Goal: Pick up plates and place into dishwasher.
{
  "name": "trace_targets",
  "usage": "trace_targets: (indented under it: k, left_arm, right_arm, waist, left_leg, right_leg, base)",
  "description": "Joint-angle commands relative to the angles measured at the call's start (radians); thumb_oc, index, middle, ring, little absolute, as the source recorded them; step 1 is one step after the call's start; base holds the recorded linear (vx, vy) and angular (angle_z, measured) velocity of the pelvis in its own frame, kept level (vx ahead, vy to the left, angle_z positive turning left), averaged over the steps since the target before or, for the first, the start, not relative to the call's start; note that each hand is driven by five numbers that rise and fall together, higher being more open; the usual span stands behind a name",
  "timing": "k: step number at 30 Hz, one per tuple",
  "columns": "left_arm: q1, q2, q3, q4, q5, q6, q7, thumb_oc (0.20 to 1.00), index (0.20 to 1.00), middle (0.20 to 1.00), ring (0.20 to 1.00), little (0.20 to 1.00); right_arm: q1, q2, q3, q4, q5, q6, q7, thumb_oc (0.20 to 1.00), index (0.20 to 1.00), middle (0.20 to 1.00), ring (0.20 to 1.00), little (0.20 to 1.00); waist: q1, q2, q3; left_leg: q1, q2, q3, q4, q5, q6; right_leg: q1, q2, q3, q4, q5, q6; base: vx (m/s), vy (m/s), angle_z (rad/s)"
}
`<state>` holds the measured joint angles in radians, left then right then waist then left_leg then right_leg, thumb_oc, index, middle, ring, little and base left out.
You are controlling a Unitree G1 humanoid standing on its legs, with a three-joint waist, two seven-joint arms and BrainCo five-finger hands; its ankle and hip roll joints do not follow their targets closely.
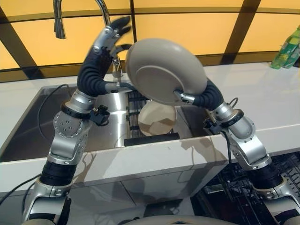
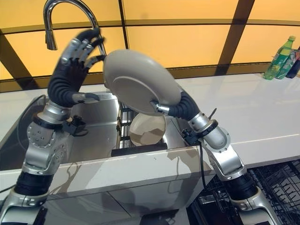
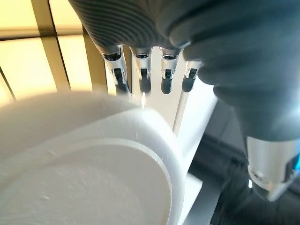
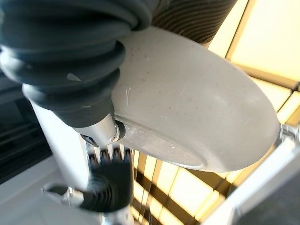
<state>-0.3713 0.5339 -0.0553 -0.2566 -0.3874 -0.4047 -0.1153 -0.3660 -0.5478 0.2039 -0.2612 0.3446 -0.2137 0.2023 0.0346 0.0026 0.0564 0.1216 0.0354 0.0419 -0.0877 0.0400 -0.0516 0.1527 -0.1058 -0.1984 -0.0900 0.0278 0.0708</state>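
Over sink (image 1: 28,140): two plates (image 1: 164,70).

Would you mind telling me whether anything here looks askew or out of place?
Nothing looks spilled or broken. The raised plate is tilted steeply over the sink, pinched at its rim by the right robot hand; the left robot hand hovers open beside it. Another plate leans in the sink rack.
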Motion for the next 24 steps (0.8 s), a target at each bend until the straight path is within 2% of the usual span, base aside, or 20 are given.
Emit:
trace_targets:
  k: [1,9,18,21,24]
  left_arm:
    - [-0.012,0.006,0.044,-0.013,-0.033,-0.068,0.084,1.000,1.000,1.000,1.000,1.000]
    - [0.010,0.014,0.079,-0.014,-0.038,-0.078,0.104,1.000,1.000,1.000,1.000,1.000]
    - [0.050,0.030,0.124,-0.005,-0.065,-0.093,0.117,1.000,1.000,1.000,1.000,1.000]
    - [0.088,0.044,0.169,0.000,-0.084,-0.109,0.123,1.000,1.000,1.000,1.000,1.000]
    - [0.112,0.045,0.198,-0.004,-0.089,-0.115,0.133,1.000,1.000,1.000,1.000,1.000]
  right_arm:
    - [-0.016,0.029,-0.054,-0.025,0.002,-0.054,-0.042,0.200,0.200,0.200,0.200,0.200]
    - [0.012,0.004,-0.100,-0.032,-0.005,-0.047,-0.055,0.200,0.200,0.200,0.200,0.200]
    - [0.063,-0.039,-0.170,-0.034,-0.043,-0.030,-0.078,0.200,0.200,0.200,0.200,0.200]
    - [0.108,-0.088,-0.227,-0.033,-0.075,-0.015,-0.060,0.200,0.200,0.200,0.200,0.200]
    - [0.131,-0.142,-0.284,-0.031,-0.078,-0.003,-0.060,0.200,0.200,0.200,0.200,0.200]
  waist:
    - [-0.016,-0.028,-0.054]
    - [-0.035,-0.031,-0.059]
    - [-0.062,-0.033,-0.062]
    - [-0.082,-0.040,-0.056]
    - [-0.091,-0.052,-0.044]
  left_leg:
    - [-0.005,0.038,0.016,0.023,-0.095,-0.024]
    - [-0.002,0.049,0.040,0.025,-0.098,-0.029]
    - [-0.003,0.079,0.065,0.041,-0.097,-0.038]
    - [-0.019,0.092,0.087,0.099,-0.104,-0.049]
    - [-0.056,0.081,0.073,0.179,-0.122,-0.055]
  right_leg:
    - [-0.032,-0.085,0.037,0.038,-0.037,0.085]
    - [-0.040,-0.073,0.049,0.042,-0.043,0.079]
    - [-0.055,-0.033,0.083,0.055,-0.055,0.057]
    - [-0.066,-0.018,0.101,0.062,-0.052,0.044]
    - [-0.076,-0.016,0.123,0.060,-0.034,0.034]
  base:
    - [-0.01,-0.009,-0.07]
    - [-0.02,-0.022,-0.05]
    - [-0.02,-0.069,-0.09]
    - [-0.03,-0.095,-0.10]
    - [-0.02,-0.047,-0.22]
